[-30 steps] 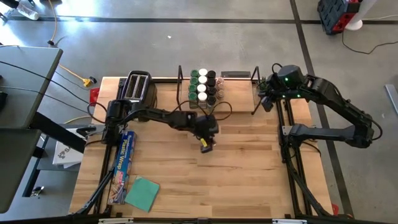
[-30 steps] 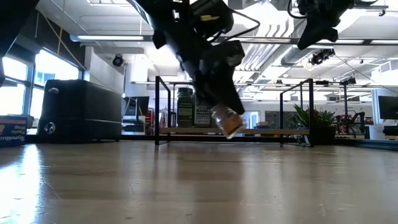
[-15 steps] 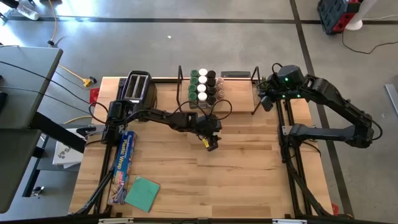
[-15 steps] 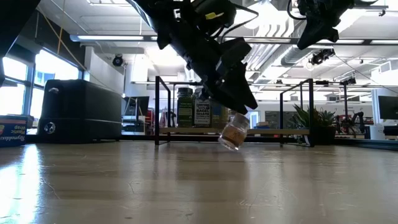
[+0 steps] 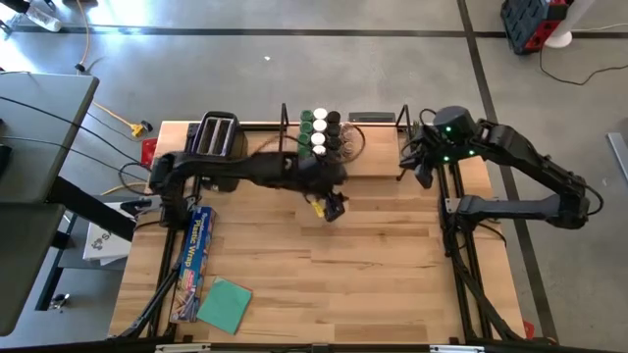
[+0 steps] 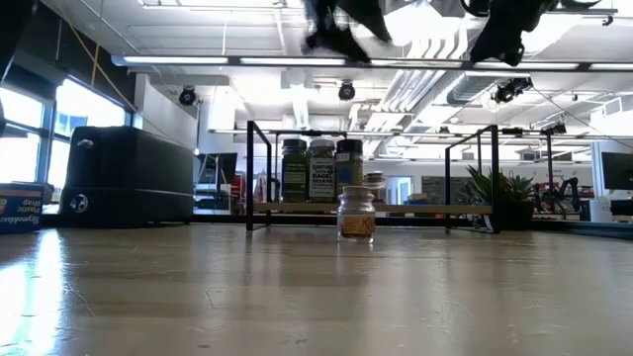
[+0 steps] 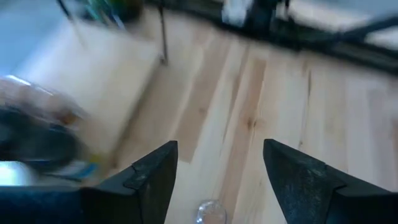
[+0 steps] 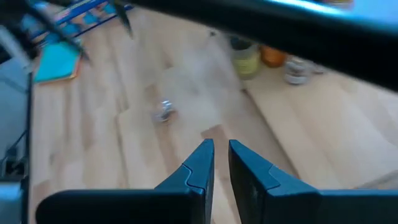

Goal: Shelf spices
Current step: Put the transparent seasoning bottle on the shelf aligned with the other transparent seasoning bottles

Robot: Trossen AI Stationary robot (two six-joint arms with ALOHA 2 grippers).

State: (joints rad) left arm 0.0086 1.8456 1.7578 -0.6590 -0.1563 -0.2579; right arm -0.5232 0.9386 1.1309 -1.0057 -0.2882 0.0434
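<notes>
One clear jar with tan contents [image 6: 356, 215] stands upright on the table on its base, just in front of the shelf [image 6: 371, 208]. It also shows in the left wrist view [image 7: 210, 213] and the right wrist view [image 8: 165, 111]. My left gripper [image 7: 217, 180] is open and hovers above this jar, blurred at the top of the low view [image 6: 346, 18]. Several jars with green, white and black tops [image 5: 320, 132] stand in rows at the left end of the shelf [image 5: 368, 137]. My right gripper [image 8: 215, 163] is shut and hangs high by the shelf's right end [image 5: 423, 174].
A black-and-silver toaster [image 5: 218, 137] stands left of the shelf. A plastic-wrap box [image 5: 193, 257] and a teal cloth [image 5: 226, 305] lie near the left near corner. A potted plant [image 6: 495, 193] shows behind the shelf's right end. Bare wood lies between the jar and the near edge.
My left gripper brought the tilted jar down near the shelf's front, stood it upright on the table, let go and rose quickly up and toward the shelf. The jar, lifted and tipped before, now stands alone on its base.
</notes>
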